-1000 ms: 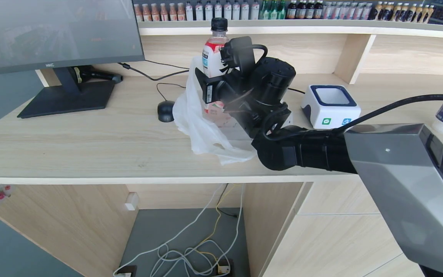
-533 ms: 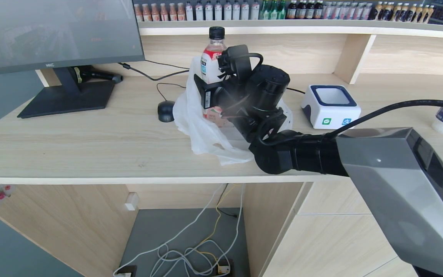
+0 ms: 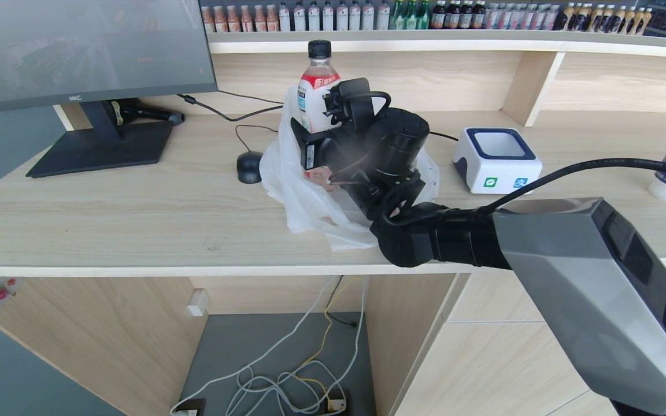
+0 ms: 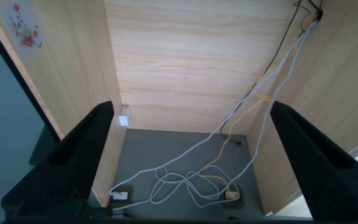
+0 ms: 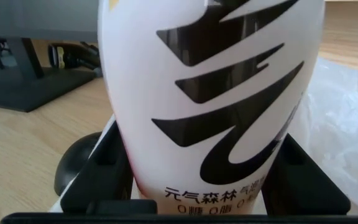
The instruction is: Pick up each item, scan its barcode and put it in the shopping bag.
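While claw (image 3: 317,151) grips bottle (image 3: 316,86), bag (image 3: 301,199) flanks.

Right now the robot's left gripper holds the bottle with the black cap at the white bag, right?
No, the right gripper holds the bottle with the black cap at the white bag; the head view shows it.

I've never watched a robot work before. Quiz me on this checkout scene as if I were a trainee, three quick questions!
1. True or false: the right hand is shut on the bottle.
2. Seen from the robot, where is the white scanner relative to the shopping bag? A) to its right B) to its left C) inside it
3. Fill in: the bottle's cap is ___ in colour.
Key: 1 true; 2 A; 3 black.
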